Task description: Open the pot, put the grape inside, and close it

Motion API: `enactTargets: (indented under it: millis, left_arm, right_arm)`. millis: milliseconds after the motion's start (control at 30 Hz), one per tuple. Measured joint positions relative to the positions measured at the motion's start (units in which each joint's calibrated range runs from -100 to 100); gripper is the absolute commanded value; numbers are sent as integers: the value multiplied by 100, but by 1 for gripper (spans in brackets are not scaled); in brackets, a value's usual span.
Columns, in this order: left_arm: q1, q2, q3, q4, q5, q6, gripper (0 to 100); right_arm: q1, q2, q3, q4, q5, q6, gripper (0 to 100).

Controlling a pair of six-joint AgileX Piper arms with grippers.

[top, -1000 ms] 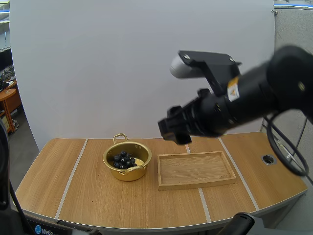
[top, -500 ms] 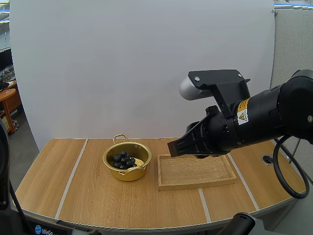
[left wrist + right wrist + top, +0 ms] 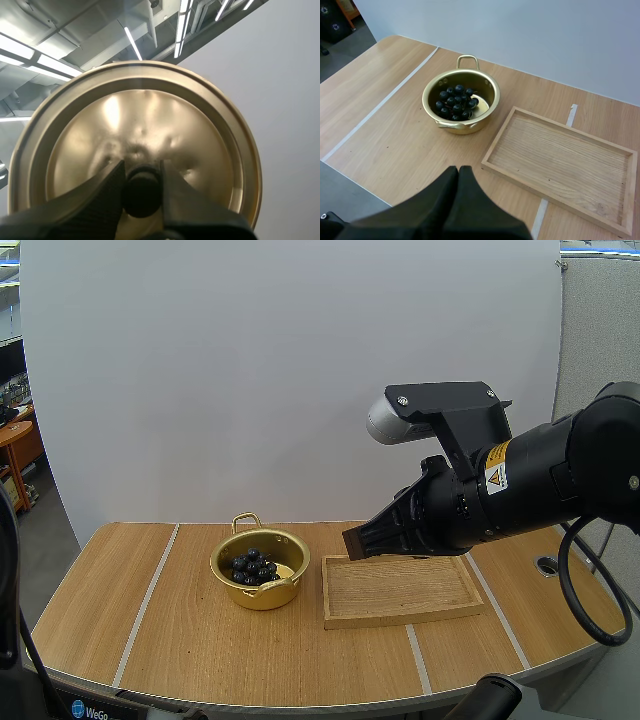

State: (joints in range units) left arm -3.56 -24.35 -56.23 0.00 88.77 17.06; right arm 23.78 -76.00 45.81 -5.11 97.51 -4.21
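The gold pot (image 3: 262, 596) stands uncovered on the table's left half, with a bunch of dark grapes (image 3: 254, 567) lying inside it. In the right wrist view the same pot (image 3: 454, 126) and grapes (image 3: 455, 102) sit beyond my right gripper (image 3: 458, 172), whose fingers lie together as one dark wedge with nothing between them. In the high view the right gripper (image 3: 353, 541) hovers above the tray's far left corner. In the left wrist view my left gripper (image 3: 142, 172) pinches the black knob (image 3: 142, 194) of the gold lid (image 3: 135, 120), which is held up in the air.
A shallow wooden tray (image 3: 400, 587) lies just right of the pot with nothing in it, and it also appears in the right wrist view as the tray (image 3: 565, 160). Bare tabletop stretches left of and in front of the pot. A small round hole (image 3: 547, 565) sits near the table's right edge.
My right arm has drawn back to the right and dropped lower, ending over the tray. Its gripper went from open to shut. The pot and grapes have not moved.
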Motion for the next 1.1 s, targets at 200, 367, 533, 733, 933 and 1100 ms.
enactTargets:
  millis: [200,367,533,733,933,1100]
  left_arm:
    - [0,0,0,0,0,0,0]
    - [0,0,0,0,0,0,0]
    - [0,0,0,0,0,0,0]
    - [0,0,0,0,944,-55,0]
    - [0,15,55,0,1123,-139,0]
    - [0,39,70,0,1123,-291,0]
  right_arm:
    - [0,0,0,0,0,0,0]
    - [0,0,0,0,0,0,0]
    - [0,0,0,0,0,0,0]
    - [0,0,0,0,0,0,0]
    - [0,0,0,0,0,0,0]
    - [0,0,0,0,0,0,0]
